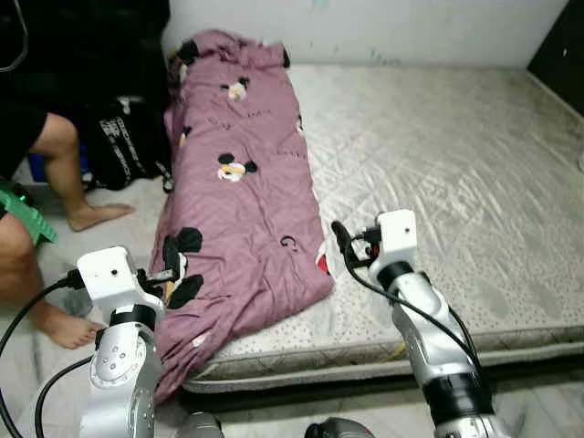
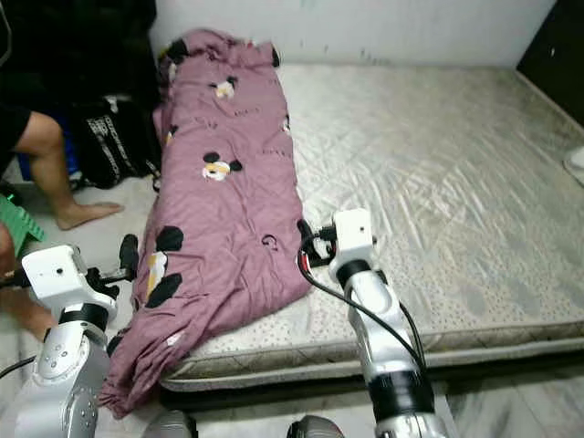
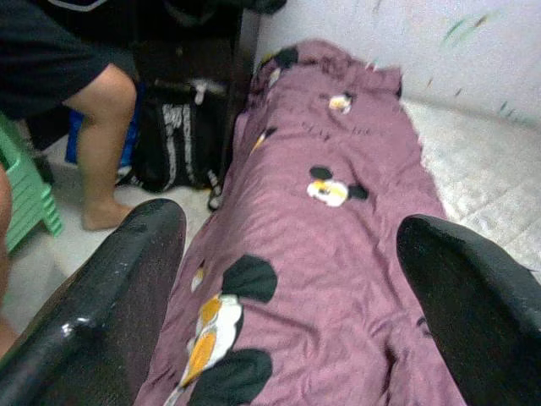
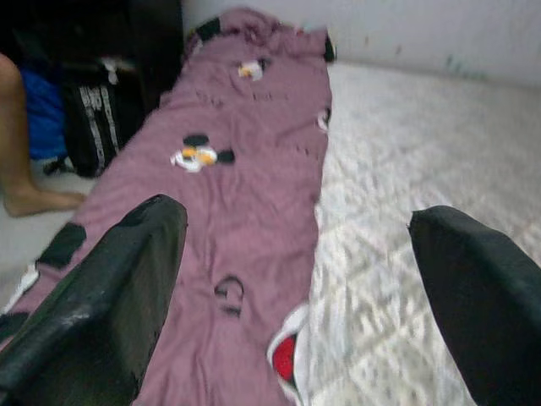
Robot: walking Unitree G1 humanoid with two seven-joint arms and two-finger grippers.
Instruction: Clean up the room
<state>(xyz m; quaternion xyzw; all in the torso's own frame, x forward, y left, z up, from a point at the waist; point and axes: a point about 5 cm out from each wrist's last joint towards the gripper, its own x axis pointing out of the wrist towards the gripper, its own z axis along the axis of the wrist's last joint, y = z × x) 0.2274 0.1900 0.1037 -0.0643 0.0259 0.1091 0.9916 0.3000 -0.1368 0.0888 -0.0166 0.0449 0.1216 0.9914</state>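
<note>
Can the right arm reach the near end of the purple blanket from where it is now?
Probably yes. The right gripper is open and hovers beside the blanket's near right edge on the mattress, with nothing between them.

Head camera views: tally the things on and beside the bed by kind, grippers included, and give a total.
Purple blanket: 1
Mattress: 1
Black bag: 1
Green stool: 1
Grippers: 2, the left gripper and the right gripper, both open
Total: 6
</note>
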